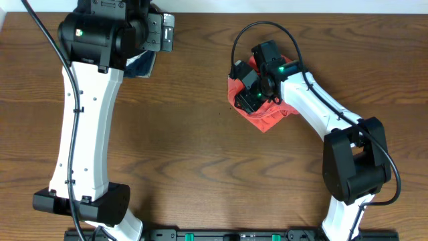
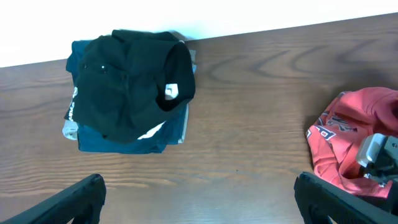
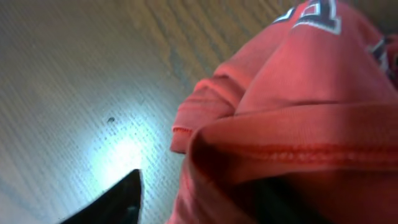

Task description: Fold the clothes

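Crumpled red-orange T-shirt (image 1: 264, 120) with stitched hem at right jaws, grip unclear, left jaws wide open, empty

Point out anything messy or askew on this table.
The red-orange T-shirt lies crumpled in a heap on the right, not spread flat. At the back left, the black garment sits rumpled and skewed atop the navy garment.
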You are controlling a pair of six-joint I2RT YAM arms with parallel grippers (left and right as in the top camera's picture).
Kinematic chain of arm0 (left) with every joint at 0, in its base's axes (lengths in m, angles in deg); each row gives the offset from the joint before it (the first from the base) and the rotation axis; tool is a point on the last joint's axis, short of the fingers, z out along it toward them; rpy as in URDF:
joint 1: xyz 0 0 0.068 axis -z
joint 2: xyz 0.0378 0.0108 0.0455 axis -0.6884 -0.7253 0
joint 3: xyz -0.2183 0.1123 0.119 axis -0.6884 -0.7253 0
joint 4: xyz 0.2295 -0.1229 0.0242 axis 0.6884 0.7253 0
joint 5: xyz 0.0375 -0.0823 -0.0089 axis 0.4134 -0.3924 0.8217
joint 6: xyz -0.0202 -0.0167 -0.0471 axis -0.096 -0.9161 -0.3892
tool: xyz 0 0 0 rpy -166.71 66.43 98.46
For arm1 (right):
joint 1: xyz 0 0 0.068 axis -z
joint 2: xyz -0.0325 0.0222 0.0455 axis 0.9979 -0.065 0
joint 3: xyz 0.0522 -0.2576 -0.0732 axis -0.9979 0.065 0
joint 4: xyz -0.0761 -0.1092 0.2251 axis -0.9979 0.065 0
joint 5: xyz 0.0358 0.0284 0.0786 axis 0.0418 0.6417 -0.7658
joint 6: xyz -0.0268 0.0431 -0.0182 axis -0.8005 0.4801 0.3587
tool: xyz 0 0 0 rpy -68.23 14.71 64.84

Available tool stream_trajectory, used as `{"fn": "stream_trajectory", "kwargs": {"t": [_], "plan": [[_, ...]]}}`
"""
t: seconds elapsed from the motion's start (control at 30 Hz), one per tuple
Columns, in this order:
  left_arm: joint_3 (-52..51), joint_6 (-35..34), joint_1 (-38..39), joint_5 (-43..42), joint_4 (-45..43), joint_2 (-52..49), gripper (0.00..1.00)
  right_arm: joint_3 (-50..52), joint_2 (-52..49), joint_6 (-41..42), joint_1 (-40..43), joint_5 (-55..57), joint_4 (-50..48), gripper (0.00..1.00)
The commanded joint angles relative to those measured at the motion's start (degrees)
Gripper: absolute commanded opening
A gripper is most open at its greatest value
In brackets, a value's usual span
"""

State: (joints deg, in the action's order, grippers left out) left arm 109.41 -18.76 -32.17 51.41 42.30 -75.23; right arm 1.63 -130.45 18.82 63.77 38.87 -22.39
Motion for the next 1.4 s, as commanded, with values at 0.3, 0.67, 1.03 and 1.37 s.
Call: {"fn": "stream_trajectory", "kwargs": {"t": [0.3, 0.67, 1.03, 1.37], "plan": [[-0.24, 0.57, -0.20, 0.28, 0.17, -0.85, 0.98, 0.33, -0.44, -1.22, -0.07, 0.96, 0.70, 0.02], [-0.24, 0.59, -0.20, 0.70, 0.35, -0.85, 0.98, -4.28, 3.10, 4.31, 0.96, 0.98, 14.36, 0.01], [-0.22, 0.57, -0.20, 0.70, 0.28, -0.85, 0.98, -12.90, 6.93, 15.39, 12.17, 3.93, 43.10, 0.01], [-0.22, 0.55, -0.17, 0.68, -0.76, -0.85, 0.98, 8.09, 6.93, 15.50, 17.20, 1.77, 40.74, 0.01]]}}
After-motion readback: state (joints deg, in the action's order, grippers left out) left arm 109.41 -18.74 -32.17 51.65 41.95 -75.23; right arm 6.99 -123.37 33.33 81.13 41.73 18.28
